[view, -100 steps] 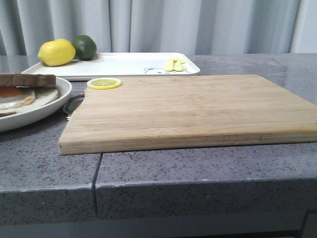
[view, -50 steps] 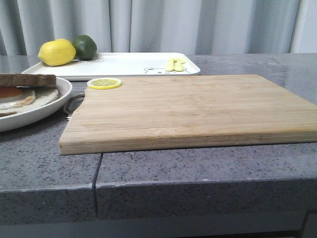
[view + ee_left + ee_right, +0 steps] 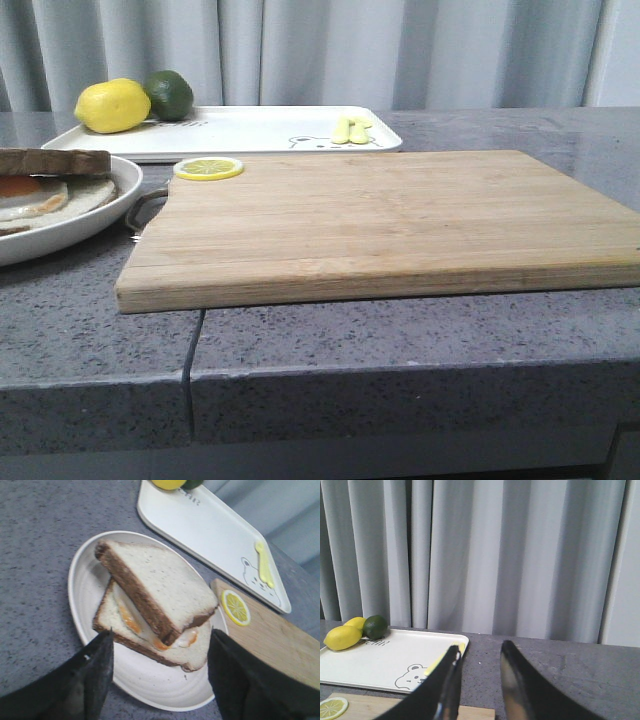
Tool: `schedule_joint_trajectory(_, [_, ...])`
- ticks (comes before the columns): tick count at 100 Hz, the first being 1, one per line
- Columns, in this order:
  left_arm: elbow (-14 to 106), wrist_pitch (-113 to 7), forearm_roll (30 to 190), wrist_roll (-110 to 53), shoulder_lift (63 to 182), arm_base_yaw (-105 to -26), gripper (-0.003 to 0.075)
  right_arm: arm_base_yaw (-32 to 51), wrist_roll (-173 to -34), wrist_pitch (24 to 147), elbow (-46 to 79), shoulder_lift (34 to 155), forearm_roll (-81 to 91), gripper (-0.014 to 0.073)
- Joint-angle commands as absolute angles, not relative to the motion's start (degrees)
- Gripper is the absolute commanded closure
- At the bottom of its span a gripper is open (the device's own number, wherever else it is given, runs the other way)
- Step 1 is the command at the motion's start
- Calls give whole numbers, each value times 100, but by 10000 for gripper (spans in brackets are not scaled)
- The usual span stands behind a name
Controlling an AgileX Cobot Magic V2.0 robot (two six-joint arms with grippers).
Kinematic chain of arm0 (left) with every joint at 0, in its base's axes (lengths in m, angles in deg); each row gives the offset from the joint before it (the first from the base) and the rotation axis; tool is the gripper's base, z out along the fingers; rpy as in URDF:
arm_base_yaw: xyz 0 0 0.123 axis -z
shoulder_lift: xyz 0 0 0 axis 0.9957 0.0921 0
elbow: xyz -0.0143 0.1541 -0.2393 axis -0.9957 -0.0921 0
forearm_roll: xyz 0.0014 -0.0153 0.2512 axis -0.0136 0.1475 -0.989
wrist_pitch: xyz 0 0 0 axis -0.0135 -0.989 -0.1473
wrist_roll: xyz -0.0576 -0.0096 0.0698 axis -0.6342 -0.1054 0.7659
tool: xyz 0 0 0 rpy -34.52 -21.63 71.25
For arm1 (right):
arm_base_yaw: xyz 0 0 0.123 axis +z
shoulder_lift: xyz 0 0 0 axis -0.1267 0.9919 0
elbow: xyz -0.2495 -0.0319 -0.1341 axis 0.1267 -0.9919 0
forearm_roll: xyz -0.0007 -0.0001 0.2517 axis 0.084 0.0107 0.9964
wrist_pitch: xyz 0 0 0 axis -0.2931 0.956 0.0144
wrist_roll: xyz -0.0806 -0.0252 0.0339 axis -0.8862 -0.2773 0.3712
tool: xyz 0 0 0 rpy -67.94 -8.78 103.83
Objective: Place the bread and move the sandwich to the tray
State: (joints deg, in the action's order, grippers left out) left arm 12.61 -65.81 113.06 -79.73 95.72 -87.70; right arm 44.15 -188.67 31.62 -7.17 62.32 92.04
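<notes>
Across the bench's middle lies the wooden cutting board, set back from the front edge. Behind it, toward the back left, sits the tray. Near the left edge, the round dish holds the sandwich, the bread resting tilted on top. Above it, the left gripper is spread wide, holding nothing; the right gripper gapes narrowly, holding nothing.

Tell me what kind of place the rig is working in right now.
Most likely a kitchen counter, possibly a staged one: a speckled grey stone worktop carries a wooden cutting board, a sandwich on a white dish, and a tray. Grey curtains hang behind.
</notes>
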Motion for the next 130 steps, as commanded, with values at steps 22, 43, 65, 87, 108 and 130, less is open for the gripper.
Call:
schedule_joint_trajectory(22, [1385,-6794,11393,-8295,9599,-9748,308,4400,-18932,3372,-601,6248,8948,370])
schedule_joint_trajectory(43, [1398,-6836,11724,-8296,10350,-9760,307,4400,-18932,3462,-601,6248,8948,370])
schedule_joint_trajectory(65, [1532,-6801,11801,-8269,11136,-9760,307,4400,-18932,3462,-601,6248,8948,370])
schedule_joint_trajectory(87, [1787,-6735,11801,-8228,11175,-9760,307,4400,-18932,3462,-601,6248,8948,370])
schedule_joint_trajectory(108, [1792,-6680,11813,-8228,11484,-9760,307,4400,-18932,3479,-601,6248,8948,370])
schedule_joint_trajectory(130, [1792,-6527,11919,-8228,11866,-9760,307,4400,-18932,3479,-601,6248,8948,370])
